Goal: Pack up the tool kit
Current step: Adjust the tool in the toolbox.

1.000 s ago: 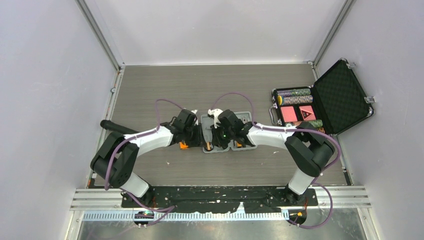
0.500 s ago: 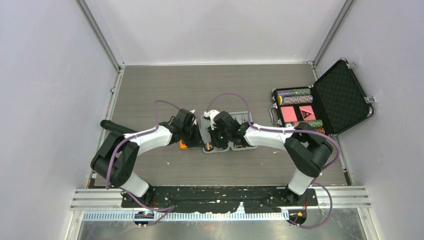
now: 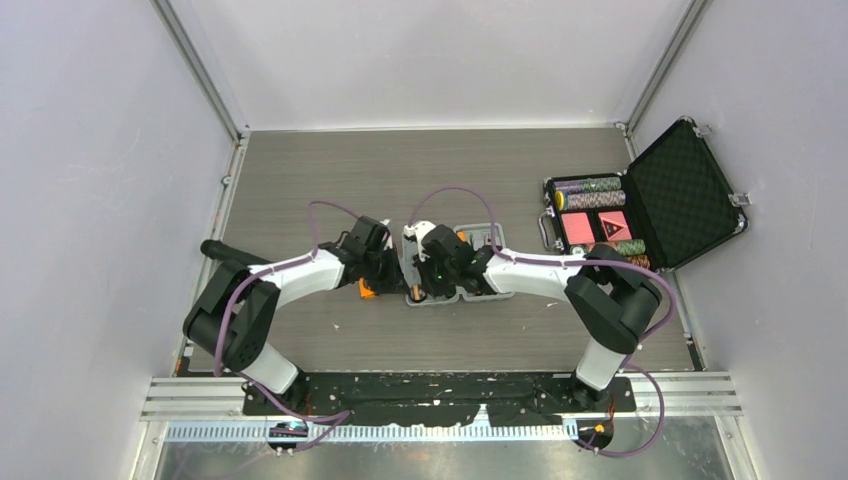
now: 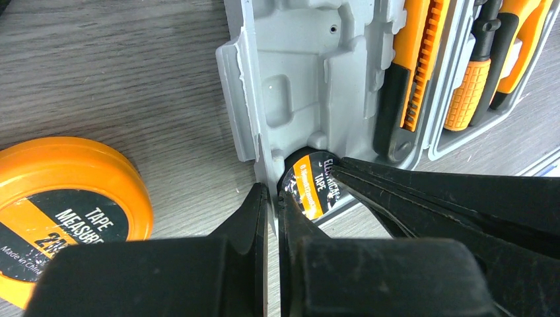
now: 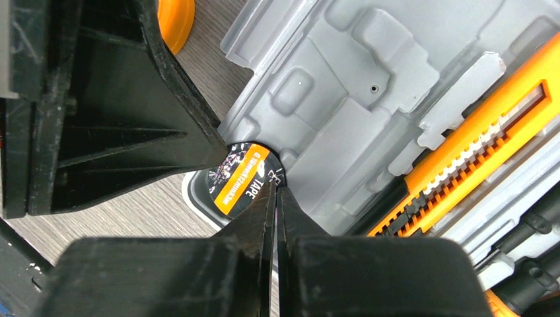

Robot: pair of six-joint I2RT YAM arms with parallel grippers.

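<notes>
Roughly at the middle of the table (image 3: pixel 350 180) lies the grey case (image 4: pixel 310 72), open, with its moulded slots facing up. Both arms reach in over its near left corner from opposite sides. The left gripper (image 4: pixel 271 205) has its jaws drawn together right at the case's left wall; whether that thin rim is pinched between them cannot be made out from the wrist view. The right gripper (image 5: pixel 276 195) is likewise closed, holding nothing, its tips at the right edge of a tape roll (image 4: pixel 309 187). That black roll with an orange label sits in the round pocket at the case's near left corner, between the two grippers. An orange tape measure (image 4: pixel 63 198) lies flat on the table just left of the case, outside it and apart from the left fingers. Further right in the case, an orange and black knife (image 4: pixel 422 53) rests in its slot, and beside it a screwdriver (image 4: pixel 470 89) with a ribbed orange grip. Well apart, at the far right of the table, a black case (image 3: pixel 680 195) stands open with chips (image 3: pixel 590 190) inside.
</notes>
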